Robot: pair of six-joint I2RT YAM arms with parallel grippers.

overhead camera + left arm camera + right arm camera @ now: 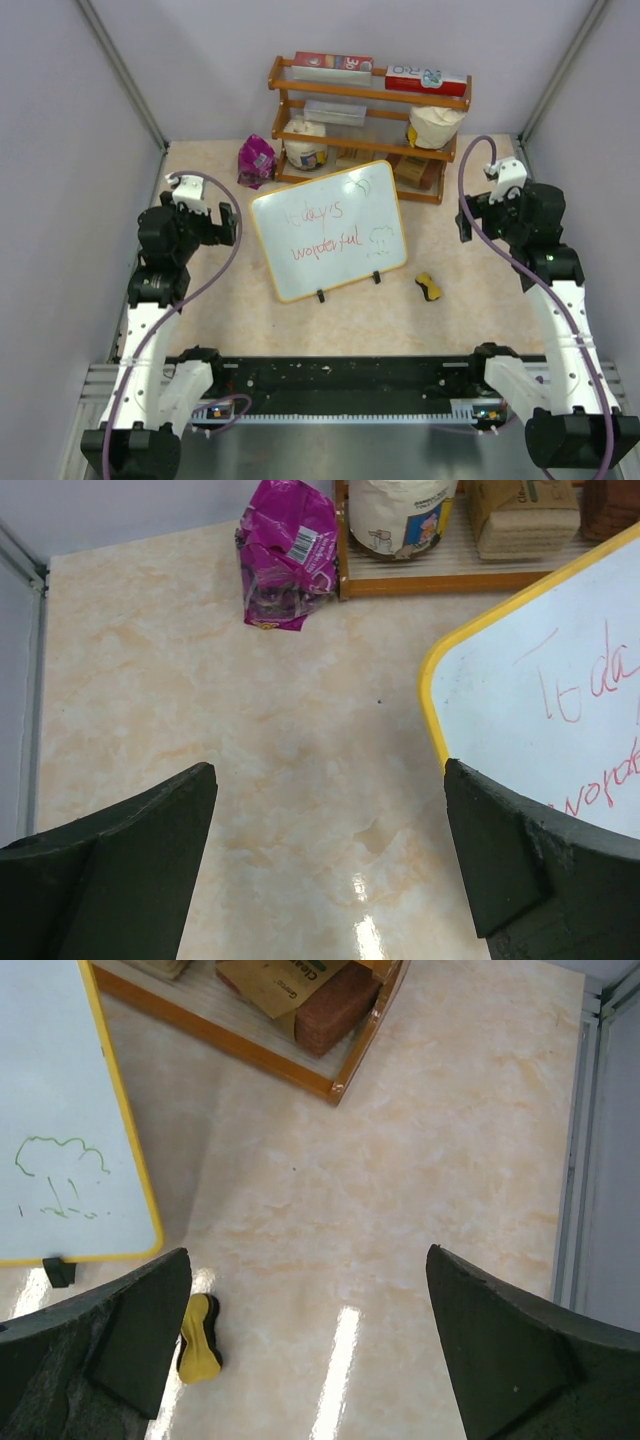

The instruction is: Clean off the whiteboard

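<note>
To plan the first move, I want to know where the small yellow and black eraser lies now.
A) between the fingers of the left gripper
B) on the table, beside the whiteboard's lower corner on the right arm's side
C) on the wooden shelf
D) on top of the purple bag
B: the eraser lies flat on the table, just off the whiteboard near its foot on the right arm's side.

Lab booth: grey panels (pixel 50 200) (aluminium posts (pixel 125 75)).
</note>
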